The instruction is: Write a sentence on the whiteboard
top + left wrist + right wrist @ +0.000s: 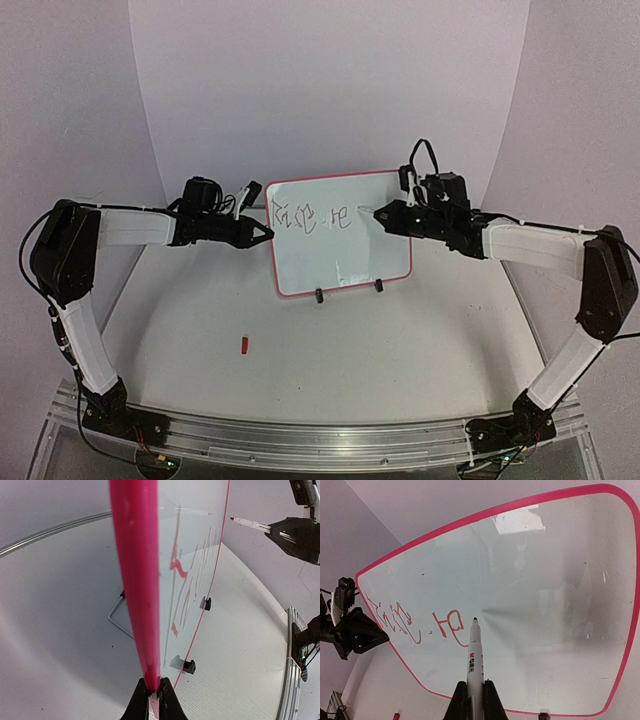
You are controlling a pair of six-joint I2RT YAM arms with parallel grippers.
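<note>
The whiteboard stands upright on the table, pink-framed, on two black clip feet. A sentence starts in one line on its upper left, reading roughly "Raise, re"; it looks red in the right wrist view. My left gripper is shut on the board's left frame edge. My right gripper is shut on a white marker. The marker tip sits at or just off the board, right of the last letter.
A small red marker cap lies on the table in front of the board's left side. A wire stand props the board from behind. Flat pale walls rise behind and beside the table.
</note>
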